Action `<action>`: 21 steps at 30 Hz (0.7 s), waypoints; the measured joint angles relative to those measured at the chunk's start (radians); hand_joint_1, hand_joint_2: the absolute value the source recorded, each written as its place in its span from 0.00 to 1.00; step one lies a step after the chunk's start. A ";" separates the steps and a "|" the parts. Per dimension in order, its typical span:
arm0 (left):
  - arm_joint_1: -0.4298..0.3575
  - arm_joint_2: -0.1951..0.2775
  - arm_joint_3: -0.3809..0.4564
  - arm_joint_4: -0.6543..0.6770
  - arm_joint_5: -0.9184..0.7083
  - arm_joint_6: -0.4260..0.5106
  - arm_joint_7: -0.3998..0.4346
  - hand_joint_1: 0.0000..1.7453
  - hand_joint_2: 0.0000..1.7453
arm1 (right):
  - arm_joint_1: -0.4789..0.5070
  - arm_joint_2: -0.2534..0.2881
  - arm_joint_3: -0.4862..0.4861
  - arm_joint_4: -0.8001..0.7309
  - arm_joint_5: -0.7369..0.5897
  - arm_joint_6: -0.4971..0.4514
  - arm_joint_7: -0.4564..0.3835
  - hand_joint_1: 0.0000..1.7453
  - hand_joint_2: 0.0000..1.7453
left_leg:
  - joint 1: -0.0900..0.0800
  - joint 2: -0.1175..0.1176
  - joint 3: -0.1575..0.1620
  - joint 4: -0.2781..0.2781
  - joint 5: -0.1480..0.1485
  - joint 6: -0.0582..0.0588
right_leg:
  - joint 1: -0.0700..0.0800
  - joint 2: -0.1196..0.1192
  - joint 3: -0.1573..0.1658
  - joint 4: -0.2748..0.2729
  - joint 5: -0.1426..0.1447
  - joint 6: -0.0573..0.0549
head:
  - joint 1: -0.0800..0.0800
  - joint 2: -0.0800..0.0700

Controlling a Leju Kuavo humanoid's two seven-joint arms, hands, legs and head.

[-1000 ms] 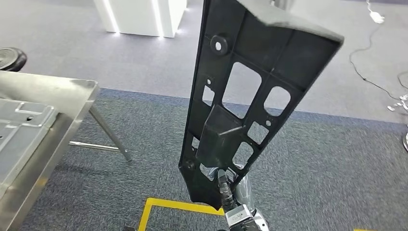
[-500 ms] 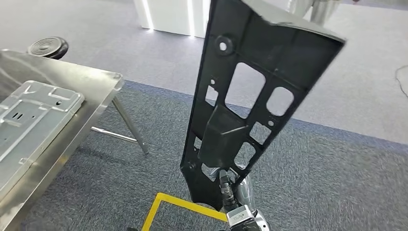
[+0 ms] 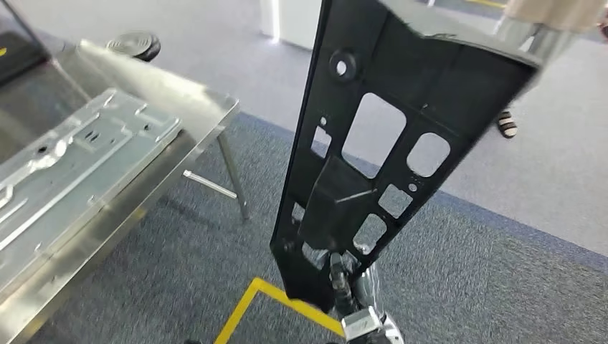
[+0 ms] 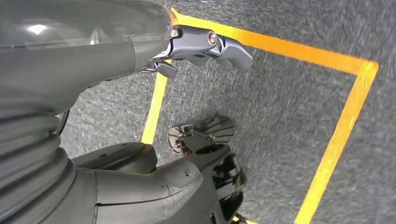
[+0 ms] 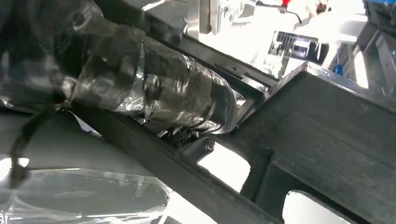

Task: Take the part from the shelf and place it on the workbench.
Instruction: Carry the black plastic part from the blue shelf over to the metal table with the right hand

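While I look down from the head view, I see my right hand (image 3: 343, 281) gripping the low end of the big black part (image 3: 373, 143), which stands tall and tilted over the grey carpet (image 3: 466, 272). My left hand (image 4: 205, 44) hangs with fingers curled and holds nothing. A shiny metal table (image 3: 143, 143) with a silver plate (image 3: 64, 158) sits to my left. Yellow tape (image 3: 251, 308) marks the floor. I can read no writing.
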 joint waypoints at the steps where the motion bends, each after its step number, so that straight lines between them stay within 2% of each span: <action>1: 0.000 0.000 0.000 0.000 0.000 0.000 0.000 0.00 1.00 | 0.002 0.000 -0.001 0.000 0.000 -0.002 0.000 1.00 0.00 | 0.000 -0.012 -0.001 0.001 0.001 0.002 | 0.000 0.017 -0.034 0.067 -0.029 0.000 | 0.000 0.000; 2: 0.000 0.000 0.000 0.000 0.000 0.000 0.000 0.00 1.00 | 0.005 0.000 -0.003 0.000 0.000 -0.002 0.000 1.00 0.00 | -0.001 -0.027 -0.001 0.002 0.001 0.002 | 0.000 0.024 -0.063 0.118 -0.043 0.000 | 0.000 0.000; 3: 0.001 0.000 0.000 0.000 -0.001 0.000 0.000 0.00 1.00 | 0.006 0.000 -0.004 0.000 0.000 -0.003 0.000 1.00 0.00 | -0.001 -0.041 -0.001 0.003 0.001 0.002 | 0.000 0.027 -0.076 0.136 -0.037 0.000 | 0.000 0.000; 4: 0.002 0.000 0.000 0.000 -0.001 0.000 0.000 0.00 1.00 | 0.007 0.000 -0.005 0.000 0.000 -0.003 0.000 1.00 0.00 | -0.001 -0.056 -0.001 0.005 0.000 0.001 | 0.000 0.029 -0.071 0.114 -0.010 -0.001 | 0.000 0.000; 5: 0.002 0.000 0.000 0.000 -0.001 0.000 0.000 0.00 1.00 | 0.007 0.000 -0.006 0.000 0.000 -0.003 0.000 1.00 0.00 | -0.001 -0.071 0.000 0.008 -0.002 0.000 | 0.000 0.035 -0.048 0.055 0.032 -0.003 | 0.000 0.000; 7: 0.001 0.000 0.000 0.000 -0.002 0.000 0.000 0.00 1.00 | 0.008 0.000 -0.007 -0.001 0.000 -0.004 0.000 1.00 0.00 | -0.001 -0.098 -0.003 0.018 -0.007 -0.007 | -0.002 0.072 0.008 -0.079 0.096 -0.006 | 0.000 0.000; 8: 0.001 0.000 0.000 0.000 -0.002 0.000 0.000 0.00 1.00 | 0.009 0.000 -0.007 -0.002 0.001 -0.004 0.000 1.00 0.00 | -0.001 -0.109 -0.007 0.022 -0.009 -0.011 | -0.003 0.085 0.024 -0.119 0.110 -0.007 | 0.000 0.000; 9: 0.001 0.000 0.000 0.000 -0.002 0.000 0.000 0.00 1.00 | 0.010 0.000 -0.008 -0.004 0.002 -0.005 -0.001 1.00 0.00 | -0.001 -0.117 -0.011 0.024 -0.010 -0.016 | -0.002 0.091 0.029 -0.134 0.111 -0.009 | 0.000 0.000; 11: 0.003 0.000 0.000 0.000 0.000 0.000 -0.001 0.00 1.00 | 0.012 0.002 -0.008 -0.009 0.003 -0.006 -0.003 1.00 0.00 | 0.002 -0.130 -0.017 0.024 -0.011 -0.028 | 0.000 0.073 0.031 -0.138 0.113 -0.016 | 0.000 0.000; 12: 0.004 0.001 0.000 0.000 0.001 0.000 -0.001 0.00 1.00 | 0.012 0.003 -0.008 -0.012 0.004 -0.007 -0.003 1.00 0.00 | 0.002 -0.121 -0.019 0.030 -0.017 -0.033 | -0.001 0.064 0.034 -0.143 0.114 -0.022 | 0.000 0.000; 14: 0.003 0.001 0.000 0.000 0.003 0.000 -0.003 0.00 1.00 | 0.013 0.005 -0.009 -0.019 0.008 -0.008 -0.006 1.00 0.00 | 0.002 -0.076 -0.048 0.094 -0.059 -0.044 | -0.004 0.040 0.041 -0.153 0.116 -0.034 | 0.000 0.000; 15: 0.001 0.001 0.000 0.000 0.003 0.000 -0.003 0.00 1.00 | 0.013 0.006 -0.010 -0.021 0.010 -0.009 -0.007 1.00 0.00 | 0.004 -0.047 -0.079 0.156 -0.092 -0.049 | -0.003 0.027 0.042 -0.154 0.115 -0.038 | 0.000 0.000; 16: 0.000 0.001 0.000 0.000 0.004 0.000 -0.004 0.00 1.00 | 0.014 0.006 -0.011 -0.023 0.012 -0.009 -0.007 1.00 0.00 | 0.006 -0.030 -0.114 0.226 -0.124 -0.053 | -0.001 0.013 0.042 -0.154 0.114 -0.041 | 0.000 0.000; 17: -0.001 0.001 0.000 0.000 0.004 0.000 -0.004 0.00 1.00 | 0.015 0.006 -0.012 -0.024 0.013 -0.010 -0.008 1.00 0.00 | 0.009 -0.021 -0.143 0.283 -0.144 -0.057 | 0.000 0.000 0.042 -0.154 0.112 -0.042 | 0.000 0.000; 18: 0.000 0.001 0.000 0.000 0.004 0.000 -0.004 0.00 1.00 | 0.016 0.006 -0.013 -0.024 0.014 -0.011 -0.008 1.00 0.00 | 0.011 -0.017 -0.158 0.310 -0.146 -0.060 | 0.000 -0.013 0.043 -0.154 0.111 -0.041 | 0.000 0.000; 19: 0.001 0.001 0.000 0.000 0.004 0.000 -0.004 0.00 1.00 | 0.017 0.006 -0.013 -0.025 0.015 -0.012 -0.009 1.00 0.00 | 0.013 -0.014 -0.153 0.298 -0.128 -0.061 | 0.000 -0.024 0.044 -0.153 0.109 -0.040 | 0.000 0.000; 20: 0.002 0.001 0.000 0.000 0.004 0.000 -0.004 0.00 1.00 | 0.017 0.006 -0.013 -0.026 0.015 -0.013 -0.009 1.00 0.00 | 0.013 -0.007 -0.127 0.247 -0.096 -0.060 | 0.000 -0.036 0.047 -0.152 0.106 -0.038 | 0.000 0.000; 21: 0.002 0.001 0.000 0.000 0.004 0.001 -0.004 0.00 1.00 | 0.018 0.007 -0.014 -0.027 0.016 -0.013 -0.009 1.00 0.00 | 0.012 0.011 -0.088 0.172 -0.060 -0.057 | 0.001 -0.047 0.050 -0.152 0.103 -0.035 | 0.000 0.000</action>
